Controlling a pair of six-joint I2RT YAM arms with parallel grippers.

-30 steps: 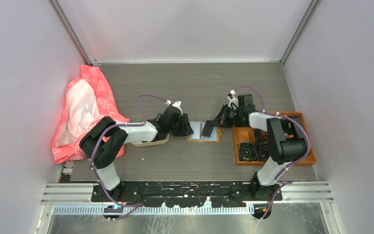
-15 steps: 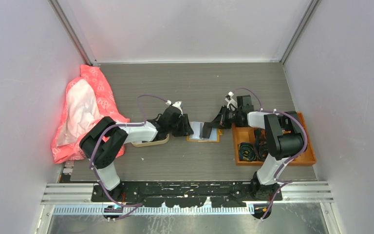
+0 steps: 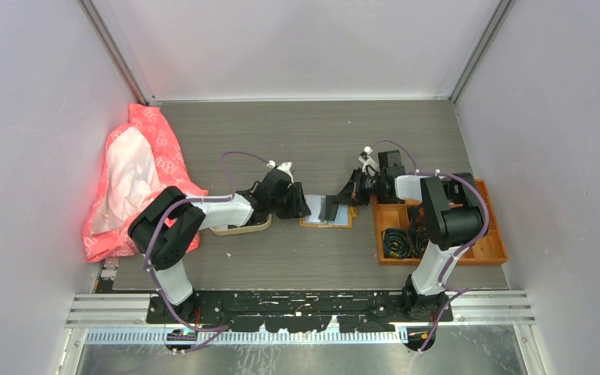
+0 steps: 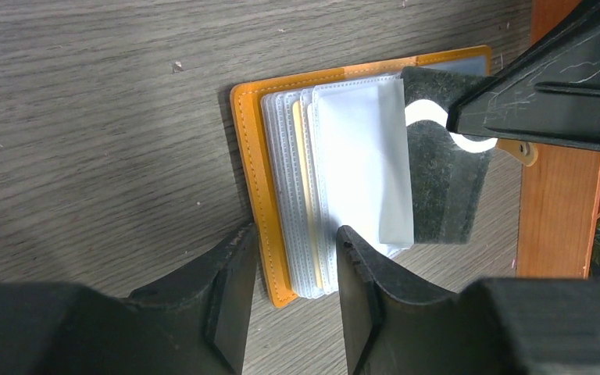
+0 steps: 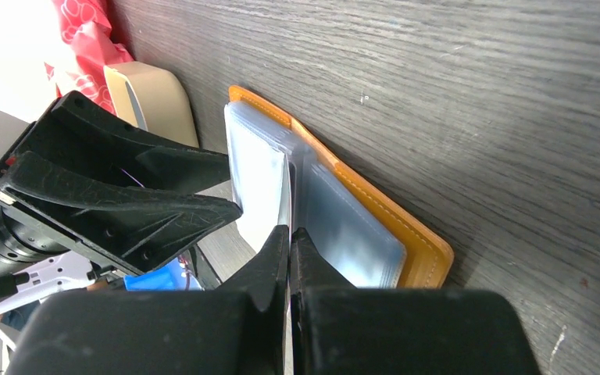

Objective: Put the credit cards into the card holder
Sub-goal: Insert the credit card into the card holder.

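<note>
on the far left of the bench (image 3: 297,141) a crumpled red-and-white patterned bag (image 3: 137,176) is seen against the wall. a beige rounded tray (image 3: 242,228) is partly covered by the left arm. the left gripper (image 4: 295,232) is lowered over the near left edge of the card holder (image 4: 250,156); its jaws are held partly apart, and the orange border and the first clear sleeves are seen between them. whether the fingers press on the holder cannot be told. the card holder is laid open and flat at the middle of the bench, between the two grippers, with its clear sleeves fanned upward. a dark grey credit card (image 4: 363,156) is held over those sleeves, tilted up from them. its right edge is pinched by the right gripper (image 5: 289,230), whose jaws are closed thin upon it. just beside the holder on the right an orange compartmented box (image 3: 476,250) is set, with black coils (image 3: 396,242) in its near left compartment.
</note>
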